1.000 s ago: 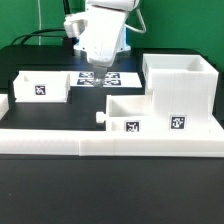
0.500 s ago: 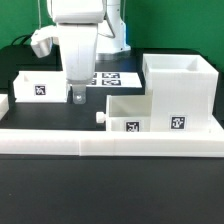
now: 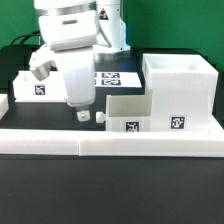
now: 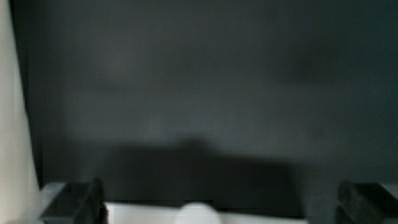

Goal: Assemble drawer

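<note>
The gripper (image 3: 78, 111) hangs low over the black surface (image 3: 40, 112), its fingers (image 4: 71, 200) spread wide and holding nothing. Just beside it, toward the exterior view's right, the knob (image 3: 101, 117) of a small tray (image 3: 125, 108) juts out. That tray sits against the tall casing (image 3: 180, 85). A second tray (image 3: 30, 85) stands behind the arm and is partly hidden by it. The marker board (image 3: 118, 77) lies farther back, and a long low rail (image 3: 110, 142) runs across the front.
</note>
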